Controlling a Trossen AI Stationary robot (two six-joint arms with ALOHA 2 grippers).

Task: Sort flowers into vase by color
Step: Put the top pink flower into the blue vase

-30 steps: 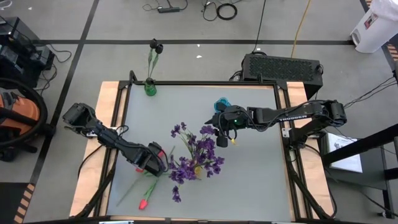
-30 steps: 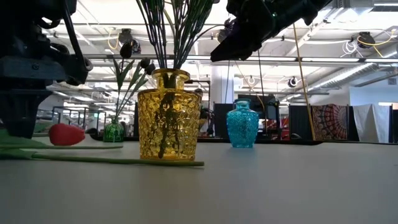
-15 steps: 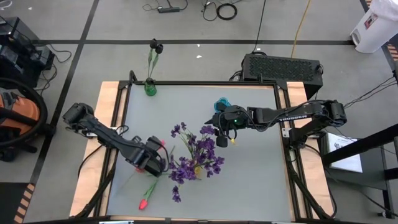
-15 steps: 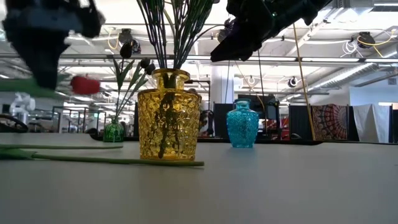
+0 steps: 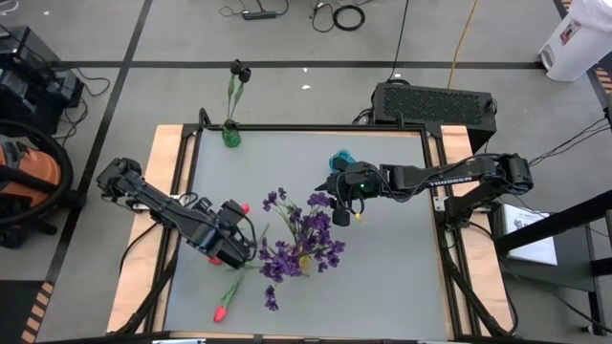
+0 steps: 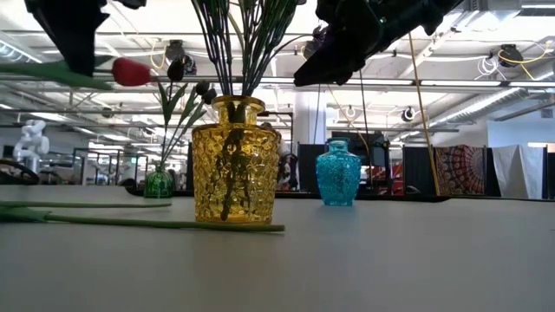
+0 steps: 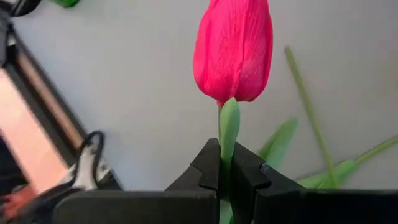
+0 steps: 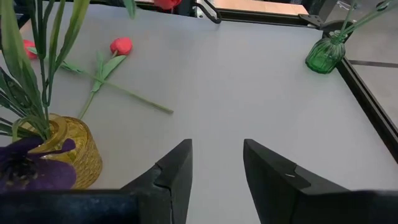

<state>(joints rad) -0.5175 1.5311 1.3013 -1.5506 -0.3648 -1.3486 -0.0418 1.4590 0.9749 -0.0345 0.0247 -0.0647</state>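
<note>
- One red tulip with a green stem (image 7: pixel 232 50) is clamped by the stem in the left gripper (image 5: pixel 236 212), raised above the table left of the yellow glass vase (image 6: pixel 235 160).
- The right gripper (image 8: pixel 216 163) is held parted and empty above the purple sprays (image 5: pixel 304 239).
- Another red tulip (image 5: pixel 219 312) is seen lying near the table's (image 5: pixel 382 277) front edge.

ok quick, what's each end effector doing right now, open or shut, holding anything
Left end effector: shut on the stem of a red tulip, lifted off the table.
Right end effector: open, holding nothing, above the table beside the yellow vase.
</note>
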